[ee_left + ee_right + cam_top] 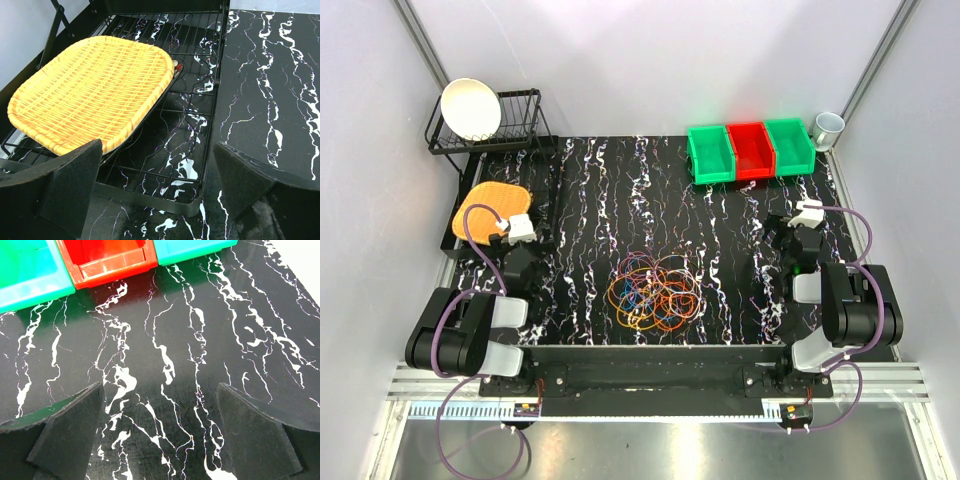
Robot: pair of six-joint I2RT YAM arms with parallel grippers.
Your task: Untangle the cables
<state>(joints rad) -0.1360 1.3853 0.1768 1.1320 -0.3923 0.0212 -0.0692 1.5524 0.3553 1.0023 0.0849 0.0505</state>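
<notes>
cables (pixel 653 292): tangled heap at desk (pixel 720 240) centre, between the arms, well apart from both sets | left jaws: spread, empty | right jaws: spread, empty

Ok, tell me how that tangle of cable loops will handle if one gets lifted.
The cable loops look thin, so one would probably sag and flex. They overlap in one heap, so lifting one likely drags neighbours along. They seem light; a push would probably slide the heap across the table.
</notes>
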